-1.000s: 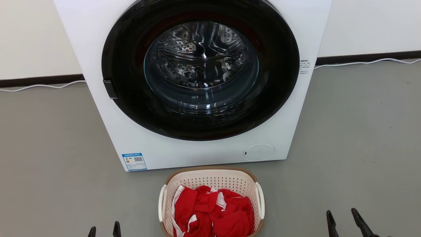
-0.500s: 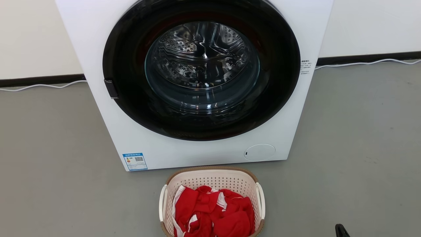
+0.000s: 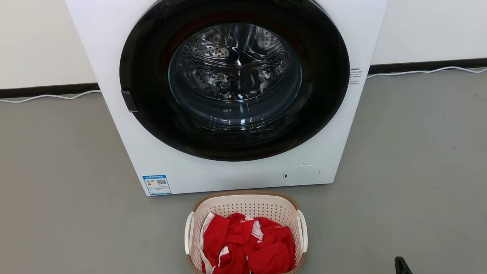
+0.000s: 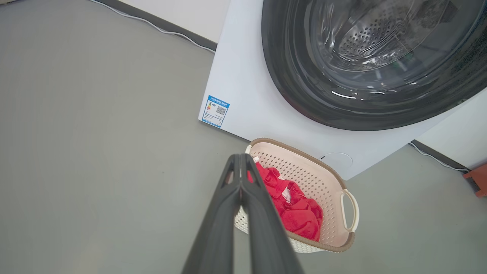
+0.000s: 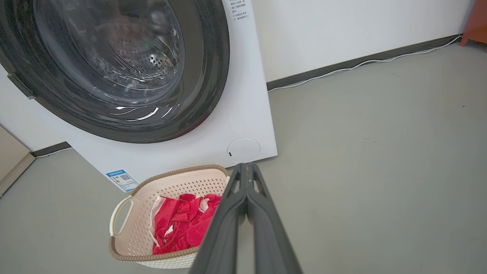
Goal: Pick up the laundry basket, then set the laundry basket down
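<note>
The laundry basket (image 3: 243, 194) is cream-white and perforated, with a brown rim and white side handles. It stands on the grey floor just in front of the washer, and red clothes (image 3: 247, 243) lie in it. In the left wrist view, my left gripper (image 4: 240, 156) is shut with nothing between its fingers, its tips lining up with the basket (image 4: 315, 179) at its left end. My right gripper (image 5: 246, 164) is also shut and empty, beside the right end of the basket (image 5: 182, 186). One dark tip of the right gripper (image 3: 401, 263) shows at the head view's bottom edge.
A white front-loading washer (image 3: 236, 175) with a closed dark round door stands right behind the basket. A white cable (image 3: 418, 71) runs along the wall's dark skirting. A reddish-brown object (image 4: 475, 179) sits by the wall to the right. Grey floor lies on both sides.
Both grippers have gone from open to shut. They have dropped towards the bottom of the head view, leaving a single right tip in it. The basket has not moved.
</note>
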`<state>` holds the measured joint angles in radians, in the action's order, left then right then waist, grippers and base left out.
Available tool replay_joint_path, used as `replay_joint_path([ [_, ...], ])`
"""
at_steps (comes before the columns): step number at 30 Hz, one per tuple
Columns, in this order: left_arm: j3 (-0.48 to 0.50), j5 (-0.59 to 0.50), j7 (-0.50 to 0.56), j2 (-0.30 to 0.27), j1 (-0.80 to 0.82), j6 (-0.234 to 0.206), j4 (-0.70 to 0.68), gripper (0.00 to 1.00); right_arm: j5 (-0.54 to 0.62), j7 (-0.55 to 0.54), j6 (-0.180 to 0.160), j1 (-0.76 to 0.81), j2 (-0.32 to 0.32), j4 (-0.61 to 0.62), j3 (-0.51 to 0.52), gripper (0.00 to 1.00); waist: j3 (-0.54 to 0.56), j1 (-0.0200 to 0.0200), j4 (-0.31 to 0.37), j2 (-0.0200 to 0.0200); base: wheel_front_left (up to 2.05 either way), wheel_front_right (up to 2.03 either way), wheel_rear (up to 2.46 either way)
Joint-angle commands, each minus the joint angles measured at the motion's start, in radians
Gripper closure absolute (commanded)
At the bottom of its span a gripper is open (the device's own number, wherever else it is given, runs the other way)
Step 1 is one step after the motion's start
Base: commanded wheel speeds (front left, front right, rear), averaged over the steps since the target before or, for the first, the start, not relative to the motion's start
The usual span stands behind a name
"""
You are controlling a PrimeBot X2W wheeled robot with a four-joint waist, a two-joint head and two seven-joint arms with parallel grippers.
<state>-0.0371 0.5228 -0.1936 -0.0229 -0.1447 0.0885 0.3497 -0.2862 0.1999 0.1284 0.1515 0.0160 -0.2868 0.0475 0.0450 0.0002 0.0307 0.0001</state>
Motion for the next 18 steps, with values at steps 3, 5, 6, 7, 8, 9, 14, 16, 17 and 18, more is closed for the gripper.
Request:
replay_joint_path([
  [3,0.015,0.043,0.01,-0.013,0.048,0.007,-0.029,1.0,-0.052,-0.015,0.0,-0.045,0.013,0.024,0.004,1.0,-0.001,-0.0002,-0.001,-0.0001,0.0,0.0,0.0],
  [5,0.018,0.063,0.016,-0.013,0.052,0.008,-0.03,1.0,-0.077,-0.021,0.0,-0.049,0.014,0.024,0.005,1.0,-0.002,-0.0002,-0.001,-0.0001,0.0,0.0,0.0],
  [6,0.019,0.073,0.019,-0.014,0.054,0.008,-0.031,1.0,-0.089,-0.024,0.0,-0.051,0.014,0.024,0.006,1.0,-0.003,-0.0002,-0.002,-0.0001,0.0,0.0,0.0],
  [7,0.021,0.083,0.021,-0.014,0.056,0.008,-0.032,1.0,-0.102,-0.027,0.0,-0.053,0.014,0.024,0.007,1.0,-0.003,-0.0002,-0.002,-0.0001,0.0,0.0,0.0],
  [8,0.022,0.093,0.024,-0.014,0.058,0.009,-0.033,1.0,-0.114,-0.03,0.0,-0.055,0.014,0.025,0.007,1.0,-0.004,-0.0002,-0.002,-0.0001,0.0,0.0,0.0],
  [9,0.023,0.103,0.027,-0.014,0.06,0.009,-0.033,1.0,-0.126,-0.033,0.001,-0.057,0.015,0.025,0.008,1.0,-0.004,-0.0002,-0.003,-0.0001,0.0,0.0,0.0],
  [14,0.03,0.154,0.042,-0.015,0.07,0.011,-0.037,1.0,-0.188,-0.047,0.001,-0.068,0.016,0.026,0.011,1.0,-0.006,-0.0002,-0.004,-0.0001,0.0,0.0,0.0],
  [16,0.032,0.174,0.047,-0.015,0.074,0.011,-0.039,1.0,-0.212,-0.053,0.001,-0.072,0.016,0.026,0.012,1.0,-0.007,-0.0002,-0.005,-0.0001,0.0,0.0,0.0],
  [17,0.034,0.184,0.05,-0.015,0.076,0.012,-0.039,1.0,-0.225,-0.056,0.001,-0.074,0.016,0.026,0.013,1.0,-0.008,-0.0002,-0.005,-0.0001,0.0,0.0,0.0],
  [18,0.035,0.194,0.053,-0.015,0.078,0.012,-0.04,1.0,-0.237,-0.058,0.001,-0.076,0.016,0.026,0.013,1.0,-0.008,-0.0002,-0.005,-0.0001,0.0,0.0,0.0],
])
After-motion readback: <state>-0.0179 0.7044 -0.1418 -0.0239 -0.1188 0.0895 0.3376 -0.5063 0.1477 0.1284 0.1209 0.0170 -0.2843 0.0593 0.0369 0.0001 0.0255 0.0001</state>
